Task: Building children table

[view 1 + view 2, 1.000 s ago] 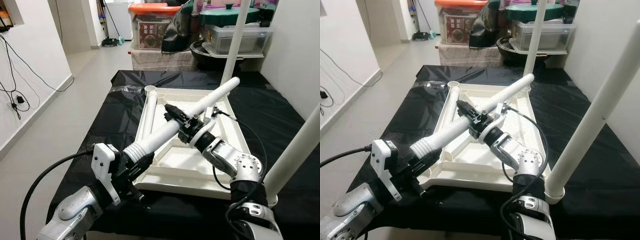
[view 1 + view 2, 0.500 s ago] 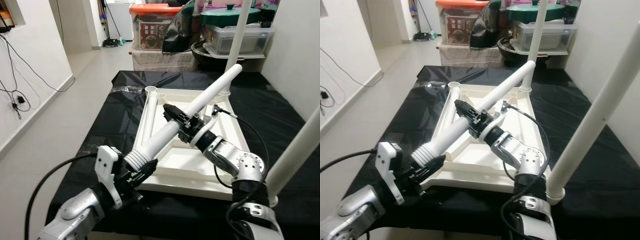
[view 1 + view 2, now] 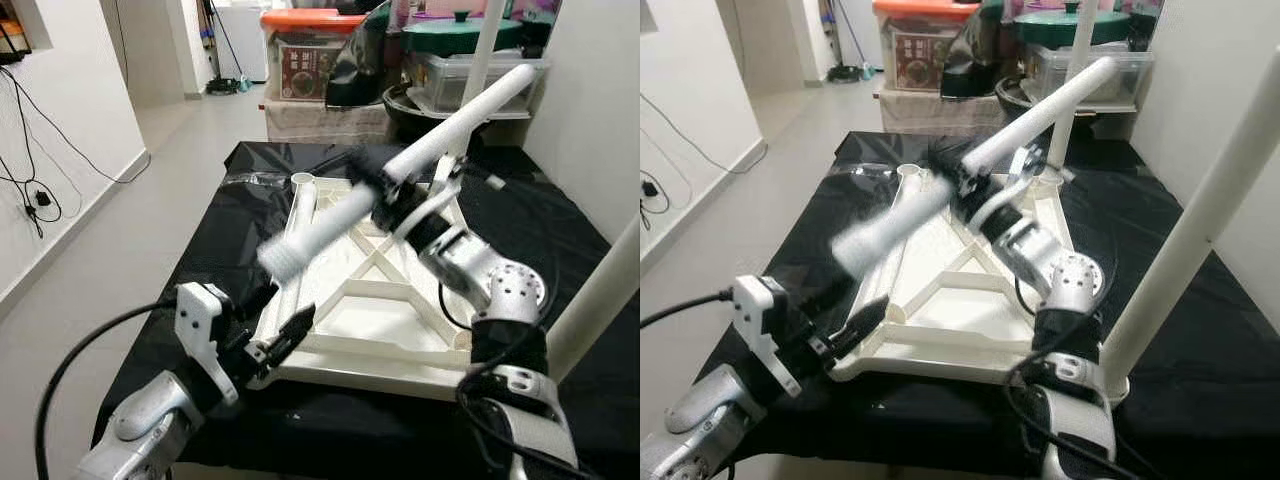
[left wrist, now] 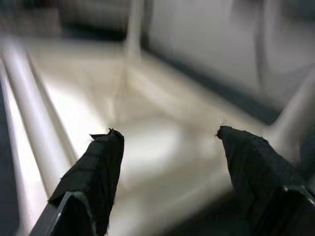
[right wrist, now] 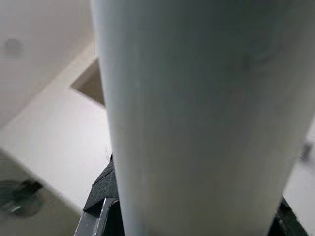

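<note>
An upturned white tabletop (image 3: pixel 350 366) lies on the black-covered table (image 3: pixel 560 215). My right gripper (image 3: pixel 378 198) is shut on a long white table leg (image 3: pixel 440 135) and holds it slanted in the air above the tabletop, its ribbed lower end (image 3: pixel 282 256) blurred. In the right wrist view the leg (image 5: pixel 197 123) passes between the black fingers (image 5: pixel 102 196). My left gripper (image 3: pixel 280 318) stands open by the tabletop's near left corner, with nothing between its fingers (image 4: pixel 93 172). A second leg (image 3: pixel 294 225) lies inside the tabletop along its left side.
Two white legs stand upright at the tabletop's right corners, one far (image 3: pixel 478 55), one near (image 3: pixel 598 290). Storage boxes (image 3: pixel 305 55) and a lidded tub (image 3: pixel 470 70) are stacked behind the table. Bare floor (image 3: pixel 120 230) and a wall with cables lie to the left.
My left gripper has let go of the leg's ribbed end and now stands open. My right gripper has swung the leg up and away from it, higher over the tabletop.
</note>
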Available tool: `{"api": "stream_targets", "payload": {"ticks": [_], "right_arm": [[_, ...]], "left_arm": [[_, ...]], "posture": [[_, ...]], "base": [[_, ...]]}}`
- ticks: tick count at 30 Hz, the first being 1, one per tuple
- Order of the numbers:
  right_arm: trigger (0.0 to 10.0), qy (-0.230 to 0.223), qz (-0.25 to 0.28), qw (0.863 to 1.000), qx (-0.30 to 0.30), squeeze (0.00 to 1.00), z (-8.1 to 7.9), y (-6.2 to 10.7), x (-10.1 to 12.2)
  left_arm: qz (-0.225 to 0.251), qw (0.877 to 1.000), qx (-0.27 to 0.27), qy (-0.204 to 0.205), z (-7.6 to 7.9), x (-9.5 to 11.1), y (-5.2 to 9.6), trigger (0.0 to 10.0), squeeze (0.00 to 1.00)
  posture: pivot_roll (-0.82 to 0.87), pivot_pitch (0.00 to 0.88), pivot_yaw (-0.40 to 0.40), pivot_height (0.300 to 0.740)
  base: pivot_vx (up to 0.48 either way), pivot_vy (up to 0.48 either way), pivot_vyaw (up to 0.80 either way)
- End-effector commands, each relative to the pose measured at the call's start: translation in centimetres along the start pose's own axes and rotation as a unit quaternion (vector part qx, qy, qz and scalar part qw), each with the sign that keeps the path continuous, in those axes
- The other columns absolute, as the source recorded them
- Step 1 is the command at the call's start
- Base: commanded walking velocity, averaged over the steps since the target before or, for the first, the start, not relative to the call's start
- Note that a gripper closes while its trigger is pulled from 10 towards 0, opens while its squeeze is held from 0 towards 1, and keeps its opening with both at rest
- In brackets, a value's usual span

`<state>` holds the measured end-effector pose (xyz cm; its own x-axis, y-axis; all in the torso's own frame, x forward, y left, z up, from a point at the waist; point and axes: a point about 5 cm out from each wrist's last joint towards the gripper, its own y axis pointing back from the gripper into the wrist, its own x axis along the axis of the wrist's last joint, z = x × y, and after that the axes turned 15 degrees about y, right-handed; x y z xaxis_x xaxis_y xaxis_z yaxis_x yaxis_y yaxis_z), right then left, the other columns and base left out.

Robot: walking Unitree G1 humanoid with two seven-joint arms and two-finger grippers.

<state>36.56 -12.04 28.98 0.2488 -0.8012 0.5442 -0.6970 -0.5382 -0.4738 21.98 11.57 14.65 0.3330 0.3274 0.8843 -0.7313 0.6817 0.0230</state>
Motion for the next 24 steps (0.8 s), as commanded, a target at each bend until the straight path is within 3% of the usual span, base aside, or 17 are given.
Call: {"api": "stream_targets", "payload": {"ticks": [1,2,3,4,6,7,8,15,17,18,19,22,24], "right_arm": [[0.0,0.012,0.019,1.0,-0.016,0.0,0.0,-0.3,0.6],[6.4,0.078,0.02,0.996,-0.045,0.0,0.2,-0.6,0.9],[10.0,0.231,0.003,0.969,-0.084,0.0,0.2,-0.7,0.8],[10.0,0.231,0.003,0.969,-0.084,0.0,0.2,-0.7,0.8],[10.0,0.387,-0.019,0.918,-0.089,0.0,-0.3,-0.7,-0.1],[10.0,0.44,-0.028,0.893,-0.085,0.0,-0.5,-0.7,-0.7],[10.0,0.463,-0.032,0.882,-0.082,0.0,-0.5,-0.6,-1.0],[10.0,0.493,-0.017,0.862,-0.118,0.0,0.1,0.6,-1.3],[10.0,0.534,-0.017,0.836,-0.121,0.0,0.3,1.2,-1.8],[10.0,0.534,-0.017,0.836,-0.121,0.0,0.3,1.2,-1.8],[10.0,0.557,-0.016,0.822,-0.12,0.0,0.3,1.7,-2.3],[10.0,0.557,-0.017,0.822,-0.119,0.0,0.3,1.9,-2.5],[10.0,0.566,-0.02,0.814,-0.126,0.0,0.4,2.5,-3.1]], "left_arm": [[-0.003,1.0,0.009,-0.005,-0.1,-0.1,0.0,10.0,0.0],[0.004,1.0,0.015,-0.013,-0.1,0.0,-0.1,10.0,0.0],[0.02,0.999,0.033,-0.025,-0.3,0.3,-0.2,10.0,0.0],[0.02,0.999,0.033,-0.025,-0.3,0.3,-0.2,10.0,0.0],[0.038,0.998,0.043,-0.032,-0.4,0.7,-0.3,10.0,0.0],[0.048,0.997,0.047,-0.035,-0.3,0.9,-0.4,10.0,0.0],[0.054,0.997,0.048,-0.037,-0.2,1.0,-0.4,10.0,0.0],[0.074,0.993,0.071,-0.053,-0.1,1.5,-0.7,10.0,0.0],[0.09,0.988,0.109,-0.069,-0.4,1.8,-0.8,10.0,0.0],[0.09,0.988,0.109,-0.069,-0.4,1.8,-0.8,10.0,0.0],[0.103,0.983,0.135,-0.076,-0.6,2.1,-0.8,10.0,0.0],[0.106,0.981,0.141,-0.077,-0.7,2.1,-0.8,10.0,0.0],[0.113,0.978,0.156,-0.085,-0.6,2.3,-0.9,10.0,0.0]], "posture": [[0.06,0.0,-0.036,0.74],[0.06,0.0,-0.036,0.74],[0.06,0.0,-0.035,0.74],[0.06,0.0,-0.035,0.74],[0.06,0.0,-0.038,0.74],[0.06,0.0,-0.038,0.74],[0.06,0.0,-0.038,0.74],[0.06,0.0,-0.035,0.74],[0.06,0.0,-0.036,0.74],[0.06,0.0,-0.036,0.74],[0.06,0.0,-0.037,0.74],[0.06,0.0,-0.037,0.74],[0.06,0.0,-0.036,0.74]], "base": [[0.0,0.0,0.0],[0.0,0.0,0.0],[0.0,0.0,0.0],[0.0,0.0,0.0],[0.0,0.0,0.0],[0.0,0.0,0.0],[0.0,0.0,0.0],[0.0,0.0,0.0],[0.0,0.0,0.8],[0.0,0.0,0.8],[0.0,0.0,0.8],[0.0,0.0,0.8],[0.0,0.0,0.8]]}}
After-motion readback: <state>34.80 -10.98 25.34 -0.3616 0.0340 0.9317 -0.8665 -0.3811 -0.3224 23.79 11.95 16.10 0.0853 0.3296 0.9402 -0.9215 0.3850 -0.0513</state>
